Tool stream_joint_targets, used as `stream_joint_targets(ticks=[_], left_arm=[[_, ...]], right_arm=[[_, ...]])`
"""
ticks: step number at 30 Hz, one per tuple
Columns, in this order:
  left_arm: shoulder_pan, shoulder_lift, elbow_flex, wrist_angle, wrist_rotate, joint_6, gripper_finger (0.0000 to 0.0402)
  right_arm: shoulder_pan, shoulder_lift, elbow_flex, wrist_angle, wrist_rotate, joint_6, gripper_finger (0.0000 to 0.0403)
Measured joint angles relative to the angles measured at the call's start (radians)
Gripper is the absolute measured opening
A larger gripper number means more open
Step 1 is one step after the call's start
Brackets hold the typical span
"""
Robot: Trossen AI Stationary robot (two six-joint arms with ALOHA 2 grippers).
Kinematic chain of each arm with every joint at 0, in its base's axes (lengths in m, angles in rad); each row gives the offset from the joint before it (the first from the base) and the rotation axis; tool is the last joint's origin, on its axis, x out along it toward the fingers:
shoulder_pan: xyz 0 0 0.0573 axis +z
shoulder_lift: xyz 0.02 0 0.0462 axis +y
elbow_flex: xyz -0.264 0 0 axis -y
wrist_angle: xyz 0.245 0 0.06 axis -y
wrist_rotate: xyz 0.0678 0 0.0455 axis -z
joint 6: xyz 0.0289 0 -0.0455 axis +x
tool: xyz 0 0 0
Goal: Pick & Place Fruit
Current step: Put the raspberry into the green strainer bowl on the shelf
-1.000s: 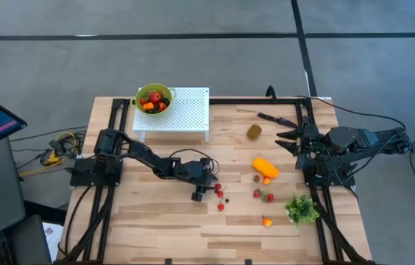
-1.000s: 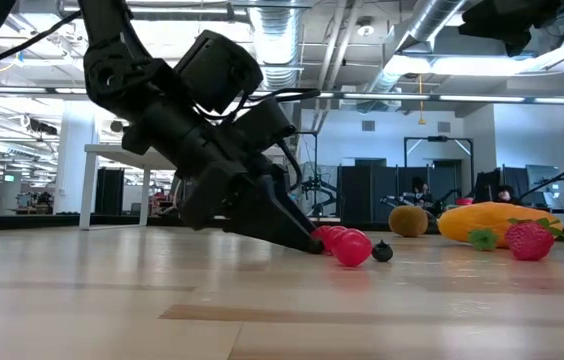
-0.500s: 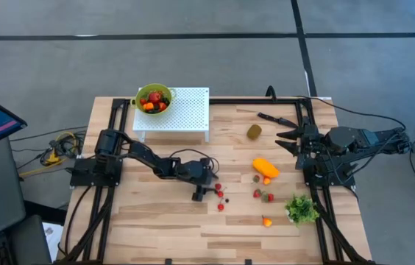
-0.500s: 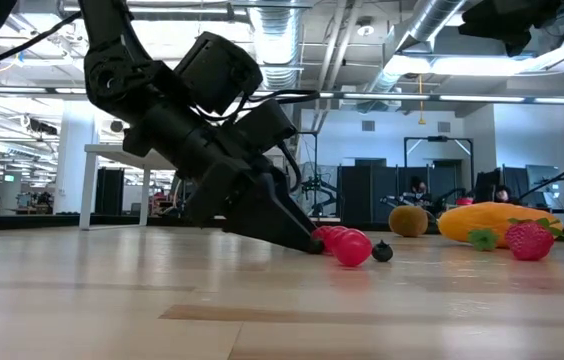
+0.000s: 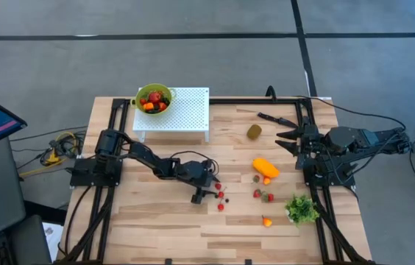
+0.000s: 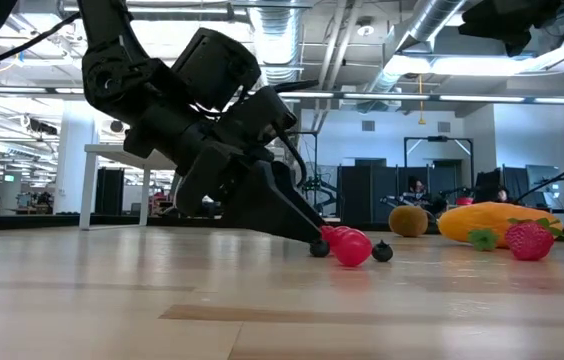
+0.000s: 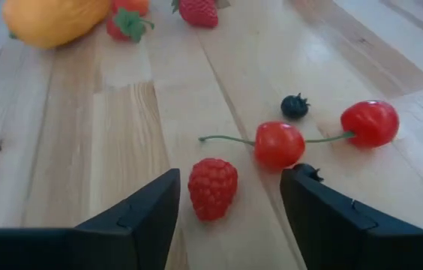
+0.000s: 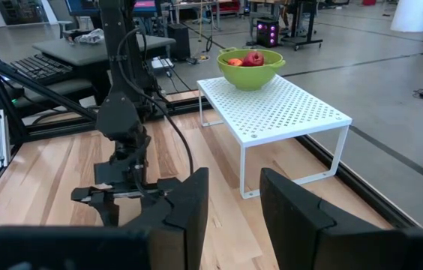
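The left arm reaches low across the desk (image 5: 156,221), its left gripper (image 7: 226,202) tilted down with jaws apart around a raspberry (image 7: 212,187) lying beside two cherries (image 7: 279,144). The right gripper (image 8: 230,199) waits raised at the desk's right edge, jaws apart.

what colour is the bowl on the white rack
Green bowl, clearest in the right wrist view.
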Motion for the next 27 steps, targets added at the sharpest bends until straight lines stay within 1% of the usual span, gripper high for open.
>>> stream_joint_targets(ticks=[8, 12, 21, 27], left_arm=[[0.001, 0.000, 0.000, 0.007, -0.007, 0.008, 0.0218], [0.012, 0.024, 0.001, 0.015, -0.007, 0.006, 0.0214], [0.029, 0.109, 0.007, 0.144, 0.033, -0.036, 0.0214], [0.028, 0.111, 0.007, 0.140, 0.028, -0.035, 0.0214]], right_arm=[[0.000, 0.000, 0.000, 0.000, 0.000, 0.000, 0.0116], [0.000, 0.000, 0.000, 0.000, 0.000, 0.000, 0.0116], [0.000, 0.000, 0.000, 0.000, 0.000, 0.000, 0.0116], [0.000, 0.000, 0.000, 0.000, 0.000, 0.000, 0.0116]])
